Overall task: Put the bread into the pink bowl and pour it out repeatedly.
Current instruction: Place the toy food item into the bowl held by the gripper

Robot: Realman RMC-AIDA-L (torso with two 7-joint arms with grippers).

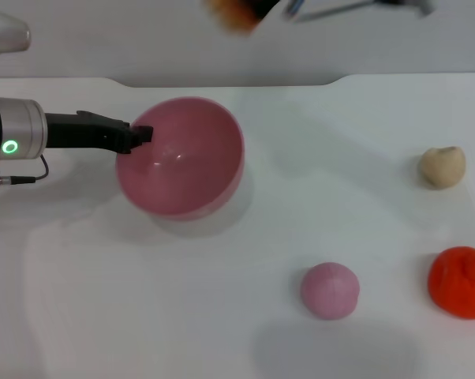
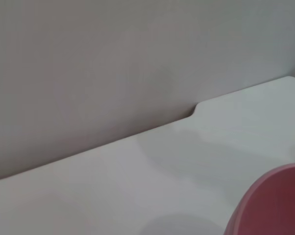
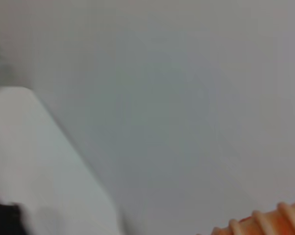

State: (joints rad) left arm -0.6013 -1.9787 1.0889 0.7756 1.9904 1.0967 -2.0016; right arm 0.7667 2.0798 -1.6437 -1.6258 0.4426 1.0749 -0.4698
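The pink bowl [image 1: 182,158] sits at the left-centre of the white table, tilted, with nothing inside it. My left gripper [image 1: 139,136] reaches in from the left and is shut on the bowl's left rim. A slice of the bowl's edge [image 2: 272,205] also shows in the left wrist view. High at the top edge of the head view, the bread [image 1: 236,14] is a blurred orange shape in the air, above and behind the bowl. My right gripper [image 1: 263,9] is shut on it. The bread's ridged orange end [image 3: 265,223] appears in the right wrist view.
A small beige lump [image 1: 443,166] lies at the far right. A pink ball [image 1: 330,290] rests in the front middle. An orange-red round object [image 1: 461,282] sits at the right edge. The table's back edge [image 1: 332,79] meets a grey wall.
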